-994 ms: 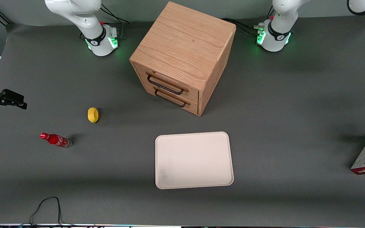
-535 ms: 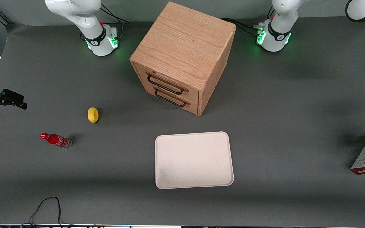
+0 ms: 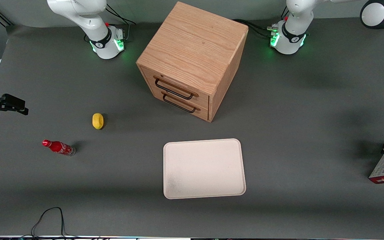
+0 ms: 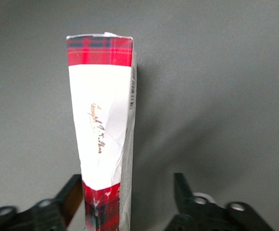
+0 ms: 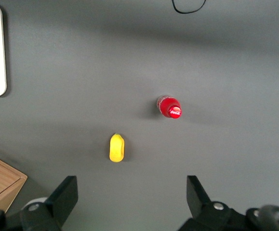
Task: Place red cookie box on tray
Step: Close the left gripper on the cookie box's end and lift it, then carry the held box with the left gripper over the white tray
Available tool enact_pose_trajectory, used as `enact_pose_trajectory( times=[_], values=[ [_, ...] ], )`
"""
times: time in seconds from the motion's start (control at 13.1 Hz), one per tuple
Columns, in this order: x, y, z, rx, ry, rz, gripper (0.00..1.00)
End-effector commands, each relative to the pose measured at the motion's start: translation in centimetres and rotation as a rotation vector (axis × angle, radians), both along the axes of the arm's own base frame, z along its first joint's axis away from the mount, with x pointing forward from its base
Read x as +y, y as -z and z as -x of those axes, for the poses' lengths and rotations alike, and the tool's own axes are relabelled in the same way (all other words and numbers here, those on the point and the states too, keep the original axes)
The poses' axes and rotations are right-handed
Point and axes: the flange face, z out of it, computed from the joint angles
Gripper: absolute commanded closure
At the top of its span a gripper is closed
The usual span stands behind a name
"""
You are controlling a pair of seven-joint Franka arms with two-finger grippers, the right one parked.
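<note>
Slim red-tartan and white cardboard cookie box (image 4: pixel 103 130) standing on the grey table (image 3: pixel 312 110) at the working arm's end, between the black gripper's (image 4: pixel 129 202) spread fingers (image 4: pixel 181 190), against one finger, clear of the other.

Soft, even overhead light is falling on the dark table (image 3: pixel 312 100), and faint shadows are lying beside the wooden drawer cabinet (image 3: pixel 192 60) and the cola bottle (image 3: pixel 58 147). Green lamps are glowing at the arm bases. The gripper (image 4: pixel 129 202), close over the red cookie box (image 4: pixel 103 139), is showing soft-edged.
</note>
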Motion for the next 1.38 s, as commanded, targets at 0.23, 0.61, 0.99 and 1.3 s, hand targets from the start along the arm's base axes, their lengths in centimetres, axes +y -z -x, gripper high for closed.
enact_pose_trajectory(
  times=[0.23, 0.61, 0.99, 1.3],
  values=[
    [1.2, -0.9, 0.3, -0.011, -0.016, -0.005, 0.80],
    [1.2, -2.2, 0.0, -0.020, -0.019, -0.010, 1.00],
    [2.3, -13.2, -0.6, 0.091, -0.012, 0.002, 1.00],
    [2.2, -21.3, 1.4, 0.112, -0.037, -0.051, 1.00]
  ],
)
